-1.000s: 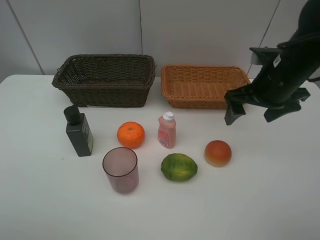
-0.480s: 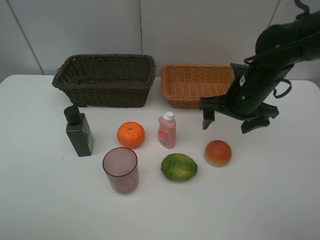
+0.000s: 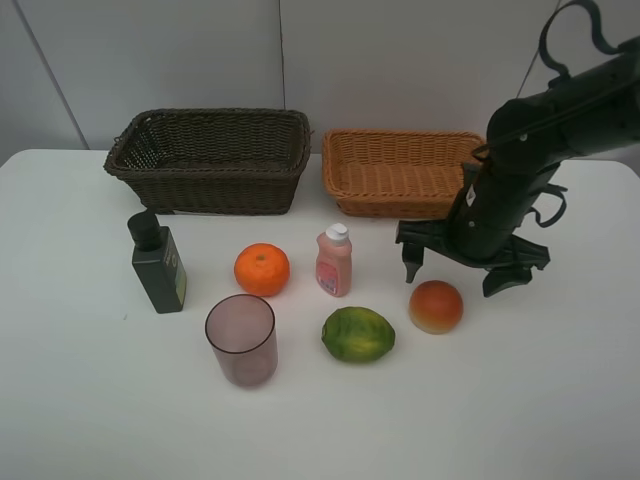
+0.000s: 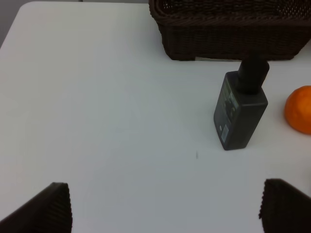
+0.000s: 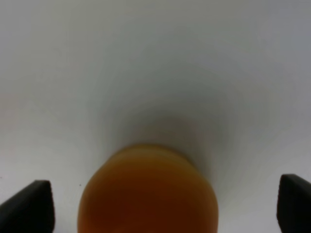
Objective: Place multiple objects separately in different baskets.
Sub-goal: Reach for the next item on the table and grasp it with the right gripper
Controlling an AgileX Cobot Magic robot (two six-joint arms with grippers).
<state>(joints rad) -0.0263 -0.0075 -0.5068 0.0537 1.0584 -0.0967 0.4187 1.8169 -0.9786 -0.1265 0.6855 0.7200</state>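
My right gripper (image 3: pixel 455 275) is open and hangs just above and behind the red-yellow round fruit (image 3: pixel 436 306), which fills the right wrist view (image 5: pixel 148 191) between the two fingertips (image 5: pixel 26 201). The orange (image 3: pixel 262 269), pink white-capped bottle (image 3: pixel 334 261), green lime-like fruit (image 3: pixel 358 334), purplish cup (image 3: pixel 241 339) and dark green black-capped bottle (image 3: pixel 158 263) stand on the white table. The dark brown basket (image 3: pixel 210 158) and the light tan basket (image 3: pixel 405 170) stand at the back. My left gripper (image 4: pixel 163 206) is open, well away from the dark bottle (image 4: pixel 240 111), and is out of the high view.
The white table (image 3: pixel 90 400) has bare room at the front and on the left. A grey wall stands behind the baskets. The right arm (image 3: pixel 530 160) reaches in over the tan basket's right end.
My right gripper has moved left and down, from beside the tan basket to just above the red-yellow fruit. The objects have not moved.
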